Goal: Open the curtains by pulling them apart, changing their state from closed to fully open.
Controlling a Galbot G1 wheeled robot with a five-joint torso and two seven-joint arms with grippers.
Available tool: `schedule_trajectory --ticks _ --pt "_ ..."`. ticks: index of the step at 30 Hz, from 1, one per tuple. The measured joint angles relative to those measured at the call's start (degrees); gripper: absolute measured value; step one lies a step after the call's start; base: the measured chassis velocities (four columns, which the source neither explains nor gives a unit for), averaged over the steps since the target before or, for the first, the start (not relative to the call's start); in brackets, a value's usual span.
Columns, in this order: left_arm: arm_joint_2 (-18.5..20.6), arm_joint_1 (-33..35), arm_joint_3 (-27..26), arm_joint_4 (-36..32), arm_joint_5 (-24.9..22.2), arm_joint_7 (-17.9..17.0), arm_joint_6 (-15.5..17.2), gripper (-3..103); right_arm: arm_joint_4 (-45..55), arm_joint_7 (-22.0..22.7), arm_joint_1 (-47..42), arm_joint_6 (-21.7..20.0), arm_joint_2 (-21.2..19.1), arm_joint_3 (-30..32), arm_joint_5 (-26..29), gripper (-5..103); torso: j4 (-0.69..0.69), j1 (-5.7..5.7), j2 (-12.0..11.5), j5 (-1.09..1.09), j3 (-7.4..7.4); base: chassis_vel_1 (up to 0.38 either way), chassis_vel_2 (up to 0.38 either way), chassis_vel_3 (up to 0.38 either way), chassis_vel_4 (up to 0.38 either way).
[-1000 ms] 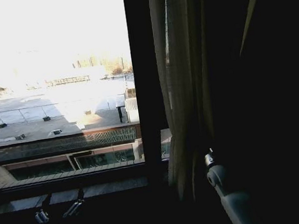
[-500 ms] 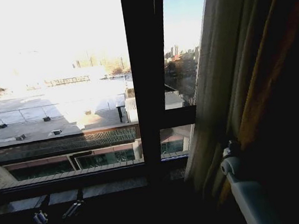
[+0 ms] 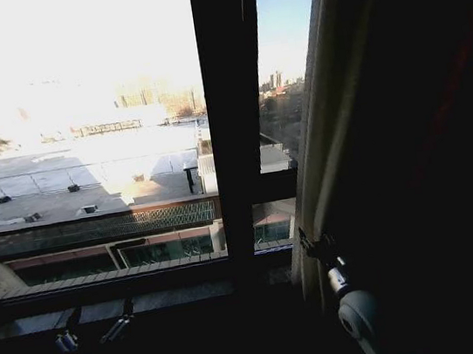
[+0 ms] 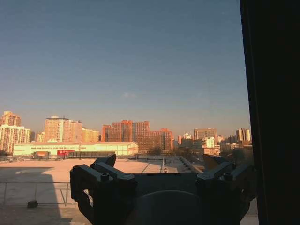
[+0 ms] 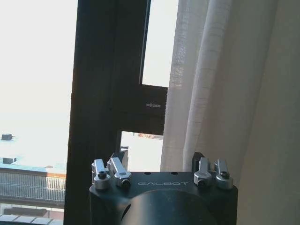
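The curtains (image 3: pixel 318 130) hang gathered right of the dark window frame (image 3: pixel 237 115). Right gripper (image 5: pixel 159 161) sits at the curtain edge, fingers spread, nothing between them. Left gripper (image 4: pixel 161 171) rests low by the sill, open and empty.

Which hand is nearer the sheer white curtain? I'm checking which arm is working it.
Right. The right hand is up at the sheer white curtain's lower edge, open. The left hand sits low by the window sill, well off to the left.
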Motion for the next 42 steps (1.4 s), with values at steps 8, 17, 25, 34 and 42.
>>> schedule_trajectory --ticks 8,17,25,34,42 --pt "0.04 0.22 -0.08 -0.63 -0.05 -0.11 0.71 100 0.34 -4.87 -2.81 5.06 1.62 -1.11 -10.71 96 0.01 0.00 0.00 0.02 0.00 0.000 0.000 0.000 0.000" --pt "-0.55 0.32 0.37 -0.52 0.58 -0.02 0.47 100 0.08 -4.69 -2.82 5.25 1.49 -2.26 -11.46 100 0.01 -0.01 0.00 0.03 0.00 0.081 0.067 -0.069 -0.068" --pt "-0.66 -0.07 0.51 -0.02 1.05 0.08 0.54 100 0.31 -4.24 -3.12 5.35 1.11 -2.21 -11.19 100 0.01 -0.01 0.01 0.00 0.00 0.231 0.221 -0.237 -0.237" --pt "-0.65 0.11 0.32 0.16 1.06 0.10 0.46 100 0.07 -4.18 -3.14 5.38 1.73 -3.43 -11.16 100 0.00 -0.01 0.00 0.02 0.00 0.317 0.323 -0.318 -0.315" --pt "-0.57 0.74 0.29 0.23 0.84 0.11 -0.42 100 0.41 -4.12 -4.20 5.47 1.88 -3.72 -11.29 100 0.00 -0.01 0.01 0.02 0.00 0.356 0.369 -0.361 -0.363"
